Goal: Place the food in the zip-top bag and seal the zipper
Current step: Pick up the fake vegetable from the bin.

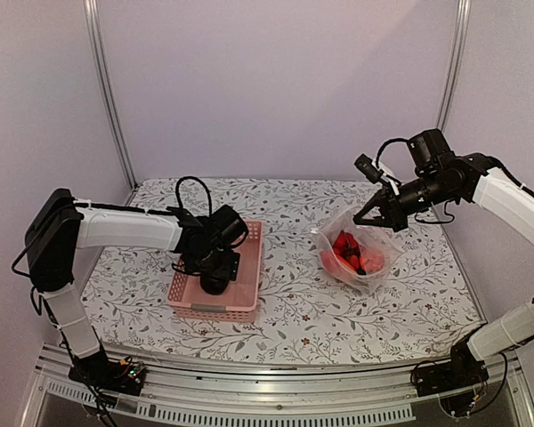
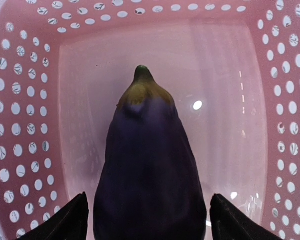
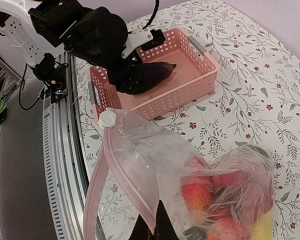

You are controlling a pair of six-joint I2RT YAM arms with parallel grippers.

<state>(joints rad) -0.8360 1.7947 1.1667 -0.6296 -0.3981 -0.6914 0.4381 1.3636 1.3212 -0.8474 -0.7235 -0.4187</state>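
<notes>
A dark purple eggplant [image 2: 147, 165] lies in the pink basket [image 2: 30, 100]. My left gripper [image 2: 149, 196] is open and straddles it, with a gap on each side of the fingers [image 2: 70, 220]. In the top view the left gripper [image 1: 214, 271] is down inside the basket [image 1: 249, 307]. My right gripper [image 3: 157, 229] is shut on the mouth edge of the clear zip-top bag [image 3: 155, 150], beside the pink zipper strip [image 3: 97, 185] with its white slider [image 3: 109, 119]. The bag [image 1: 376, 274] holds red fruits [image 3: 197, 192] and a yellow lemon [image 3: 264, 229]. The right gripper [image 1: 380, 213] lifts the bag's mouth.
The basket [image 3: 205, 65] stands left of the bag on the flowered tablecloth [image 1: 294, 222], with the eggplant [image 3: 152, 75] and the left arm [image 3: 97, 35] in it. The metal rail [image 1: 276, 396] runs along the table's near edge. Walls close in behind and at both sides.
</notes>
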